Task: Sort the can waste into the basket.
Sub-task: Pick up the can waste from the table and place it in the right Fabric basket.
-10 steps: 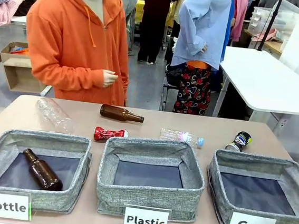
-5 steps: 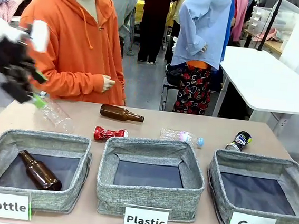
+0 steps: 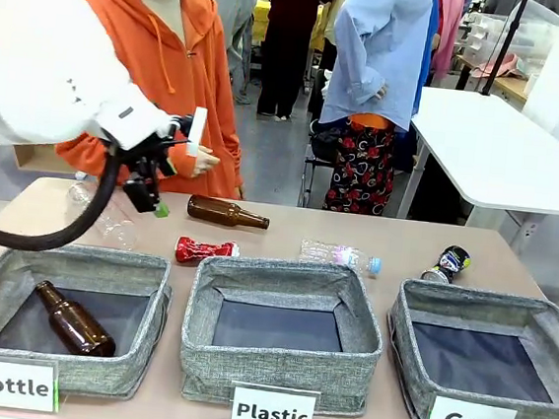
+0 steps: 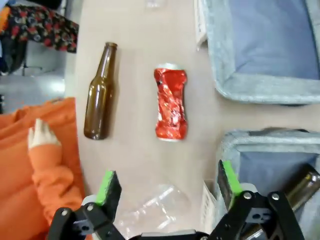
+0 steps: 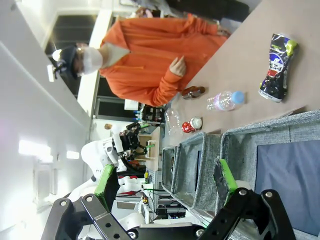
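Left wrist view: your left tool [image 4: 167, 177] stands fully open and holds nothing. It hangs above the counter [image 4: 135, 140], over a clear plastic bottle [image 4: 155, 205] lying on its side. Ahead of the fingers, the crushed red can [image 4: 171, 104] lies flat on bare counter, clear of both green pads. A brown glass bottle [image 4: 100, 92] lies beside the can, roughly parallel to it and not touching. A person's hand [image 4: 40, 137], in an orange sleeve, is at the counter's far edge near that bottle.

Front view: the red can lies just behind the far left corner of the Plastic basket [image 3: 279, 373], outside it. The dark can [image 3: 448, 263] lies on the counter against the far rim of the Can basket [image 3: 412, 376], also outside it. The Bottle basket [image 3: 137, 354] holds a second brown bottle [image 3: 76, 319]. A small plastic bottle with a blue cap [image 3: 342, 257] lies behind the Plastic basket.

Right wrist view: your right tool [image 5: 166, 177] is likewise spread wide and empty. It is raised on the near side of the Can basket, well apart from the dark can lying beyond the far rim.
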Action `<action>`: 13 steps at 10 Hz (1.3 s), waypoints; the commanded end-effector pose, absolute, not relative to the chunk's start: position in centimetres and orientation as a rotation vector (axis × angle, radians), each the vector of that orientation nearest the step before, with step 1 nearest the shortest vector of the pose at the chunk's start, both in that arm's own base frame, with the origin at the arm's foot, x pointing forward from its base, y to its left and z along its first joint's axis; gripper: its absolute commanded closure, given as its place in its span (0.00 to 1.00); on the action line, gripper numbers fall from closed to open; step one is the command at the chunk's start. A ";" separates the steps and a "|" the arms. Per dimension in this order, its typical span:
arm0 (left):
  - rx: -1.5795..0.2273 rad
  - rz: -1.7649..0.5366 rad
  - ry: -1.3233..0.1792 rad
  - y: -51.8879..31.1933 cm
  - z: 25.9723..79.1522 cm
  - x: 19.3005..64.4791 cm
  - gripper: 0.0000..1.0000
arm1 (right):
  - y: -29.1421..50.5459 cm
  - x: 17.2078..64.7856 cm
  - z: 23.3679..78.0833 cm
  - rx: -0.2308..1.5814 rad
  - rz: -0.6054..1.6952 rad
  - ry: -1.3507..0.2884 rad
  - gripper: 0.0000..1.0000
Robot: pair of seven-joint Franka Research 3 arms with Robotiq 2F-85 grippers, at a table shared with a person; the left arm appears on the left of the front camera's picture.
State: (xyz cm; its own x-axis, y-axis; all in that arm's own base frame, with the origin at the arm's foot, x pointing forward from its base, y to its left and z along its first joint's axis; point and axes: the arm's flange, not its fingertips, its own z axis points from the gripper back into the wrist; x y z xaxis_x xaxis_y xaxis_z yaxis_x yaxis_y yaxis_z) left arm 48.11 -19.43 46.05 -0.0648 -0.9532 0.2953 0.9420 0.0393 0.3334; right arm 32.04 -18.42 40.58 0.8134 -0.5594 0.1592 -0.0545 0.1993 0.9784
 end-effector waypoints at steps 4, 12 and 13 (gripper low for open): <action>-0.108 -1.608 -0.380 -22.6 40.3 56.1 0.00 | -18.4 32.2 40.7 1.349 -0.366 -0.581 0.00; -0.274 -1.608 -0.154 -24.4 30.6 58.2 0.00 | -18.4 32.2 40.7 1.349 -0.366 -0.581 0.00; -0.279 -1.597 -0.136 -24.5 30.2 58.4 0.00 | -18.4 32.2 40.7 1.349 -0.366 -0.581 0.00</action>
